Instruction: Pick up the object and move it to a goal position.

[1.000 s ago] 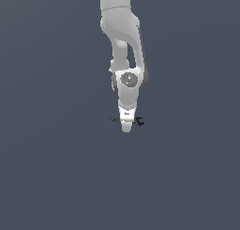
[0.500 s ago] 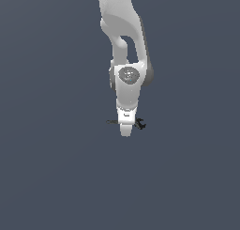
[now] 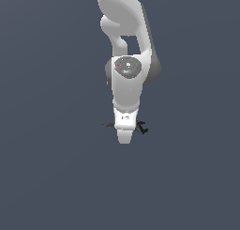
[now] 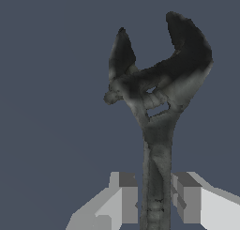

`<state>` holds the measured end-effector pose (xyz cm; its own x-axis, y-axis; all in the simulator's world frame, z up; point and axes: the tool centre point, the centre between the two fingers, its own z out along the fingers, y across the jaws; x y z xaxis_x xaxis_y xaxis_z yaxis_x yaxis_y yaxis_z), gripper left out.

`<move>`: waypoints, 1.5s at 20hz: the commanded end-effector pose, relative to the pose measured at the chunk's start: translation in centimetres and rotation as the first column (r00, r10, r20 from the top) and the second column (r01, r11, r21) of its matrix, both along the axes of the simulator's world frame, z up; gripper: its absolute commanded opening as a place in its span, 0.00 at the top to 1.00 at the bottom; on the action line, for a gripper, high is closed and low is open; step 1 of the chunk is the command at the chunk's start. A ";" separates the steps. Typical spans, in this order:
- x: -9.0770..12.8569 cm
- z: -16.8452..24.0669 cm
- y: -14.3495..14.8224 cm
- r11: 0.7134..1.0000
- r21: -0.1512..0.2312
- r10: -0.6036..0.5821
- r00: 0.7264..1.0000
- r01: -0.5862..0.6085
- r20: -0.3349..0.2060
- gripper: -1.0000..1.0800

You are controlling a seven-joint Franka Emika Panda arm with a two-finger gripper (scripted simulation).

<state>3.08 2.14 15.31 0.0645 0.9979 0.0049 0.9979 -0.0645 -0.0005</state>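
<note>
The object [image 4: 157,97] is a small dark adjustable wrench with a grey-brown shaft and a black forked head. In the wrist view its shaft runs between my two fingers [image 4: 127,196], which press close on both sides, and the head sticks out beyond them. My gripper [image 4: 154,180] is shut on the shaft. In the exterior view the gripper [image 3: 124,136] points down from the white arm. The object's black head [image 3: 142,127] pokes out on the exterior view's right and the shaft tip on its left. The middle of the shaft is hidden behind the hand.
A plain dark grey-blue surface [image 3: 47,177] fills both views. The white arm [image 3: 126,32] rises toward the top of the exterior view. No goal marker shows.
The arm and hand have grown larger in the exterior view. The object has shifted slightly along with the gripper and stays between the fingers.
</note>
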 end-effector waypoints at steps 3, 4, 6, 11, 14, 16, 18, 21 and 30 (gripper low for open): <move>2.3 2.5 -0.3 1.000 0.000 -0.001 1.000 0.001 -0.001 1.00; 2.8 3.0 -0.4 1.000 -0.001 -0.001 1.000 0.001 -0.001 1.00; 3.7 4.0 -0.5 1.000 -0.001 -0.002 1.000 0.002 -0.001 1.00; 5.9 6.2 -0.9 1.000 -0.002 -0.003 1.000 0.003 0.000 1.00; 7.0 7.3 -1.0 1.000 -0.002 -0.003 1.000 0.003 0.000 1.00; 7.7 8.0 -1.1 1.000 -0.003 -0.004 1.000 0.004 0.000 1.00; 8.4 8.7 -1.2 1.000 -0.003 -0.004 1.000 0.004 0.000 1.00; 9.2 9.4 -1.3 1.000 -0.004 -0.004 1.000 0.004 0.000 1.00; 10.5 10.7 -1.5 1.000 -0.005 -0.005 1.000 0.005 0.000 1.00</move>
